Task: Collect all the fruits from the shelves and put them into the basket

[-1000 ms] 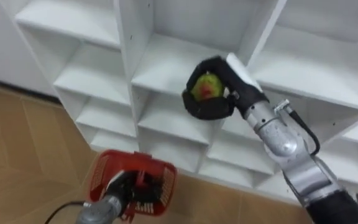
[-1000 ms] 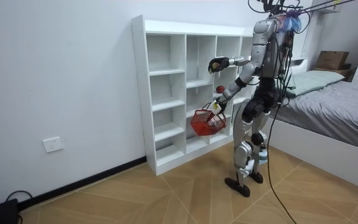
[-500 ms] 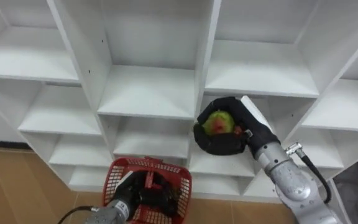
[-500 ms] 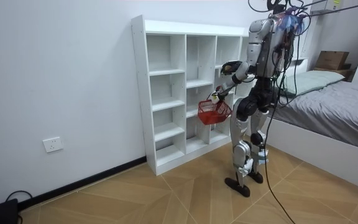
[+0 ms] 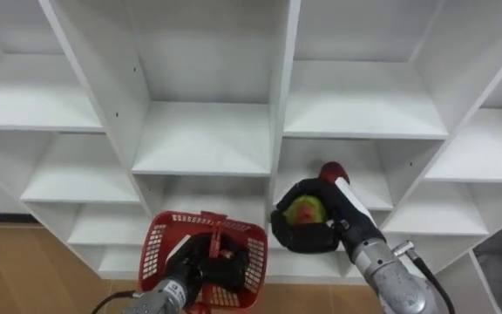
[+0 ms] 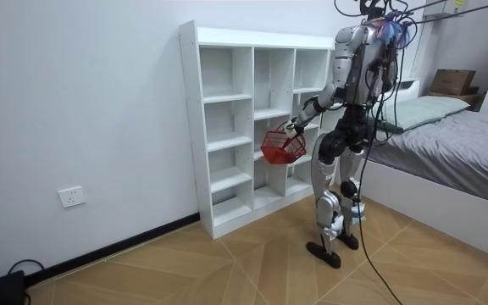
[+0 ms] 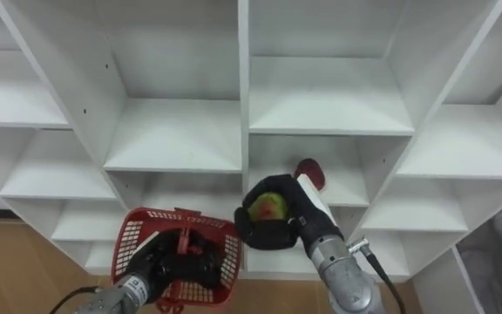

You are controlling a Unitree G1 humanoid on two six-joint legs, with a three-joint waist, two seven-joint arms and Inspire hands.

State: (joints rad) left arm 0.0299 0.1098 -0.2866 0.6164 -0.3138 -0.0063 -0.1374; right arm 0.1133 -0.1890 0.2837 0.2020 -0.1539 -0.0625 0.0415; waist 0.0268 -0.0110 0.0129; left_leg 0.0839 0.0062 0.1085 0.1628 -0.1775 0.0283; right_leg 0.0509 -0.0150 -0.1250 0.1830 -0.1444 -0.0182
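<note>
Standing right up against the white closet [image 6: 227, 127], the robot faces its open cubbies, with a bed [image 6: 456, 127] behind it on the room view's right. The red basket [image 5: 157, 247] hangs low in front of the lower shelves. The left hand [image 5: 206, 269] comes in from the lower left with its fingers wrapped around the basket's handle. The right hand [image 5: 314, 235] sits just beside the basket's right rim, fingers curled round a green fruit [image 5: 303, 210] with a reddish blush, so that one's in the hand, not in the basket. Behind that hand, a small red fruit [image 5: 330, 169] rests on a cubby shelf. Can't tell what's inside the basket, since the left hand blocks it.
</note>
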